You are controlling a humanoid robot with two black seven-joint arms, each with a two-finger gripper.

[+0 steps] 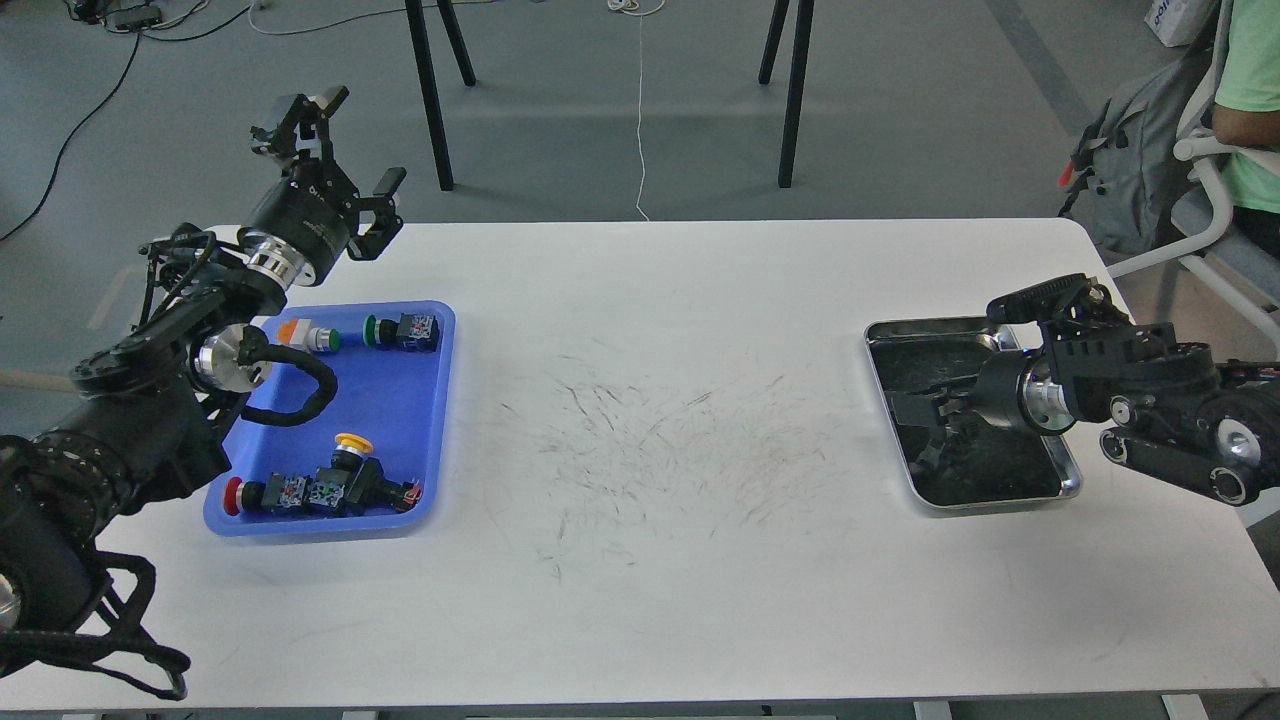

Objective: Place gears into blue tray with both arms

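The blue tray [405, 400] lies at the table's left and holds only colour-capped push-button switches [320, 488]. My left gripper [345, 148] hangs open and empty above the table's far left edge, behind the blue tray. My right gripper [925, 428] reaches in from the right and sits low over the dark bottom of the silver tray [1068, 480]. Its black fingers blend with the tray bottom and their reflections. I cannot make out the gears against that dark bottom; the right gripper covers the spot in the middle of the silver tray.
Two more switches [402, 330] lie at the blue tray's far end. A scuffed stretch of white table [650, 440] separates the two trays. Black stand legs [430, 95] rise behind the table, and a seated person [1250, 100] is at the far right.
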